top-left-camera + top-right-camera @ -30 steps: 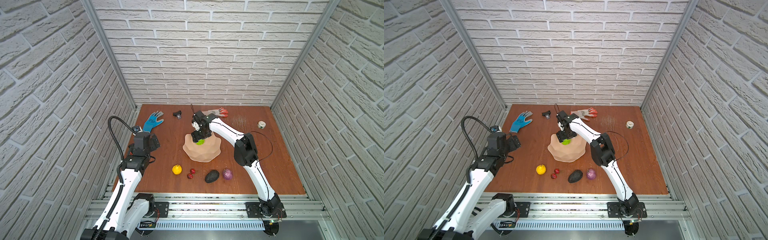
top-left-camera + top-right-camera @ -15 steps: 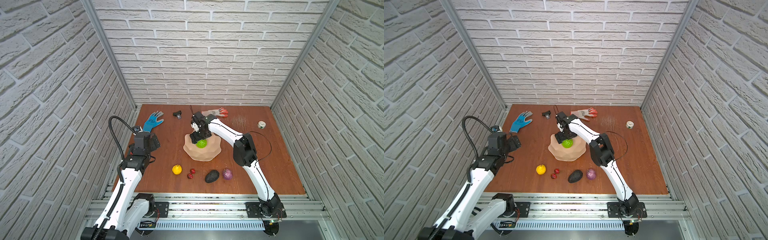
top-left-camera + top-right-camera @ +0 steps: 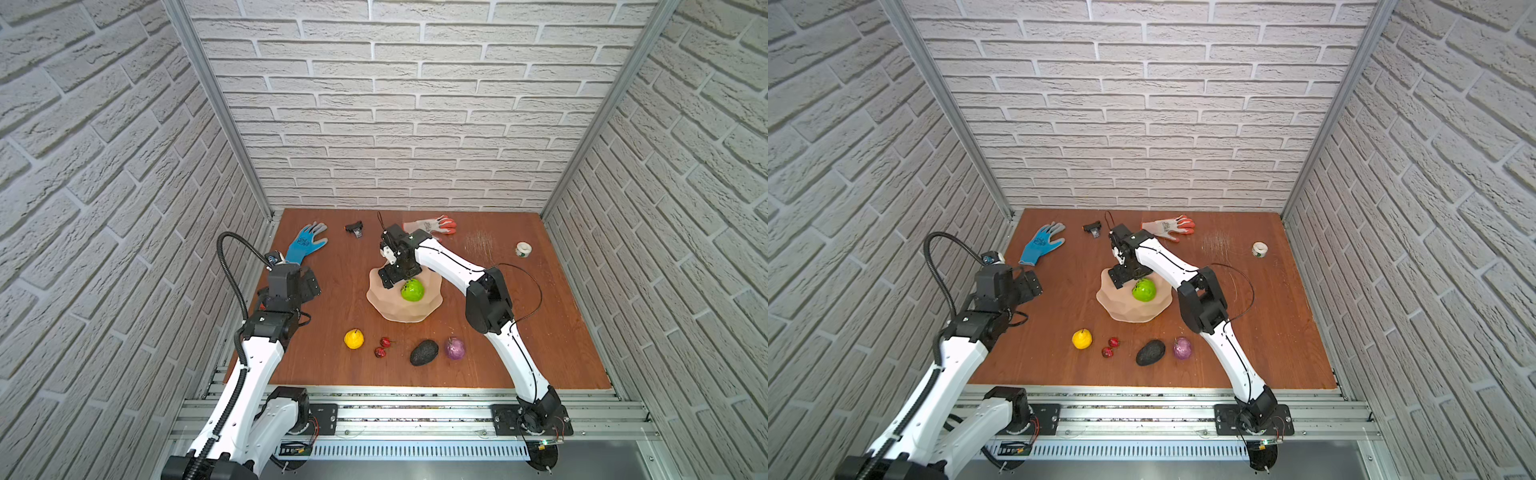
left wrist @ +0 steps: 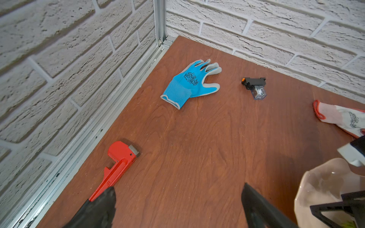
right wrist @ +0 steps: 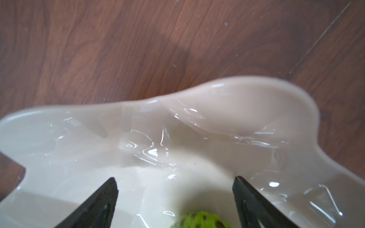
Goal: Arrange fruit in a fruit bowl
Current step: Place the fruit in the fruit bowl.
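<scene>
The pale peach fruit bowl (image 3: 399,311) (image 3: 1125,311) (image 5: 237,92) stands mid-table with the bumpy green ball (image 3: 412,290) (image 3: 1144,289) (image 5: 201,220) lying loose inside. My right gripper (image 3: 398,276) (image 3: 1128,276) (image 5: 174,178) hangs open just above the bowl's far side, and the ball is clear of its fingers. Near the front edge lie the yellow fruit (image 3: 353,339), two red cherries (image 3: 382,347), the dark avocado (image 3: 424,352) and the purple fruit (image 3: 454,348). My left gripper (image 3: 309,284) (image 4: 178,186) is open and empty above bare wood to the left of the bowl.
A blue glove (image 3: 307,243) (image 4: 190,83), a black gadget (image 3: 354,228) and a red-and-white glove (image 3: 432,225) lie along the back. A white tape roll (image 3: 523,249) sits at the back right. A red pipe wrench (image 4: 116,165) lies by the left wall.
My right gripper has opened and let the green ball go into the bowl, but has hardly moved otherwise. The left arm has not moved.
</scene>
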